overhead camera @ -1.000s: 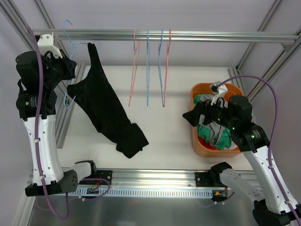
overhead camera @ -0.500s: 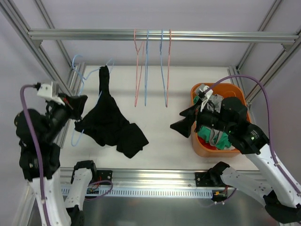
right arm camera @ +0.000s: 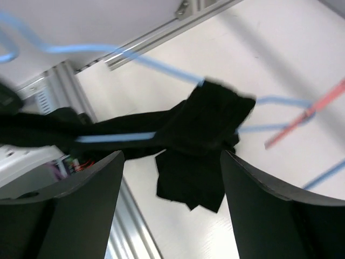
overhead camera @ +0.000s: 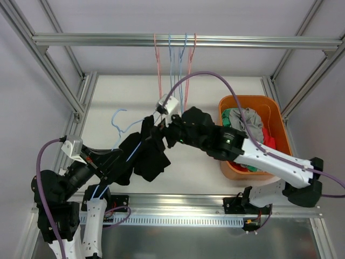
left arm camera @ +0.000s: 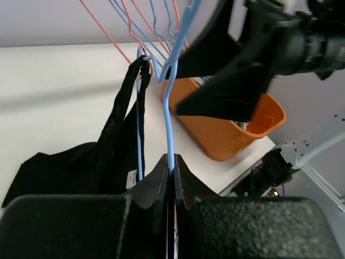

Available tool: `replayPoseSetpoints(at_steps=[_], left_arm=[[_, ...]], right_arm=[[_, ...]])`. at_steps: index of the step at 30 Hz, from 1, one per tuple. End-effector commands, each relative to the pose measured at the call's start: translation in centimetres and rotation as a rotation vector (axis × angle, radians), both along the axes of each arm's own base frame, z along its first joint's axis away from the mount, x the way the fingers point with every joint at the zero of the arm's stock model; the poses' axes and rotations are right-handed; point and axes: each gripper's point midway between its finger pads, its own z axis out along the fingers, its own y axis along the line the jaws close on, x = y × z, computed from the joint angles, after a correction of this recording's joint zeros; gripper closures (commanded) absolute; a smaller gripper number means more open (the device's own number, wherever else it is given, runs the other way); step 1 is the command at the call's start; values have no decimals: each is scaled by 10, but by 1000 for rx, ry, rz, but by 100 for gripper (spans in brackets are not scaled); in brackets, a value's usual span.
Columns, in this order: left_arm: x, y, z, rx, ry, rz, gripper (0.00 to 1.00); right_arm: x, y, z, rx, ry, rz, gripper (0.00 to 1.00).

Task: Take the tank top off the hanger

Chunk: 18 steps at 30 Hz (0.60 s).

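The black tank top [overhead camera: 153, 162] hangs bunched on a light-blue hanger [overhead camera: 119, 127] low over the table's near middle. My left gripper [overhead camera: 126, 154] is shut on the hanger's wire, which shows pinched between the jaws [left arm camera: 171, 164] in the left wrist view, with the tank top [left arm camera: 81, 167] draped to its left. My right gripper [overhead camera: 154, 135] reaches in from the right and stands open just above the garment's top. In the right wrist view the tank top [right arm camera: 210, 118] and the hanger wire [right arm camera: 116, 137] lie beyond the spread right gripper [right arm camera: 171, 154], with nothing between the fingers.
An orange basket [overhead camera: 226, 105] of mixed clothes stands at the right. Pink and blue empty hangers [overhead camera: 175, 59] hang from the overhead rail [overhead camera: 108, 40]. Aluminium frame posts run along both sides of the table.
My left arm has brought the hanger and tank top down from the rail's left end to the near middle. My right arm has swung from the basket to the garment, jaws slightly narrower.
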Motion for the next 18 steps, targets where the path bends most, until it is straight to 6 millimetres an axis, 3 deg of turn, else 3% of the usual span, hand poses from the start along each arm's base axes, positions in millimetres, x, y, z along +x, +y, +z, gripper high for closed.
replayPoseSetpoints(at_steps=[1,6,14,18], left_arm=[[-15,-12,15,-32,-25,-84,100],[-23,-11,27,-23,-71,-70,100],[-29,-11,30,-9,-101,-66,100],[-22,-2,25,3,-95,8,100]], right_arm=[[32,13,35,56,-101,-128,25],[45,33,29,26,-111,-153,41],[50,34,23,12,-107,-182,94],[49,31,24,16,-110,-185,100]])
